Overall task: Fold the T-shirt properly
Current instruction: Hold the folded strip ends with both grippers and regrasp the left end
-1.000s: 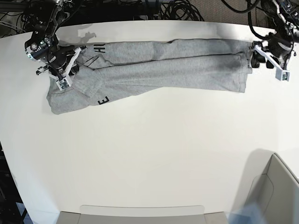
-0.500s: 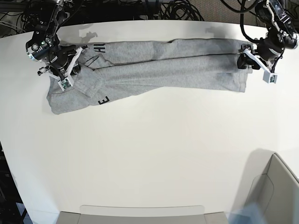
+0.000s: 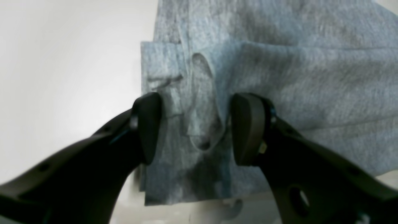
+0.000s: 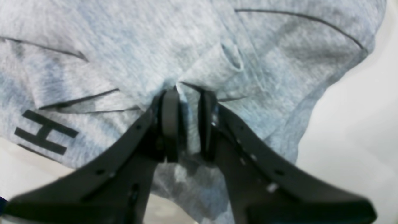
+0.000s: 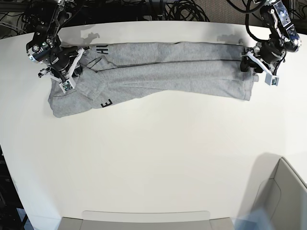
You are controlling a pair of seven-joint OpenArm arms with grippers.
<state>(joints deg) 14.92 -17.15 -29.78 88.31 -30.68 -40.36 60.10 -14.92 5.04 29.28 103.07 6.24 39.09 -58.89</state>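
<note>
The heather-grey T-shirt [image 5: 168,72] lies folded into a long strip across the far side of the white table [image 5: 153,158], with black letters showing near its left end. My right gripper [image 5: 76,67] is at that left end. In the right wrist view it [image 4: 186,124] is shut on a pinched ridge of the T-shirt [image 4: 124,56], beside a black "H" [image 4: 45,132]. My left gripper [image 5: 248,64] is at the shirt's right end. In the left wrist view it [image 3: 197,129] is open, its fingertips [image 3: 149,127] straddling a puckered fold of the hem [image 3: 311,77].
A grey bin [image 5: 283,191] stands at the front right corner. A pale tray edge [image 5: 144,218] runs along the front. Black cables [image 5: 168,9] lie behind the table's far edge.
My left gripper has moved inward, from off the shirt's right edge onto its right end. The right gripper has stayed where it was on the left end.
</note>
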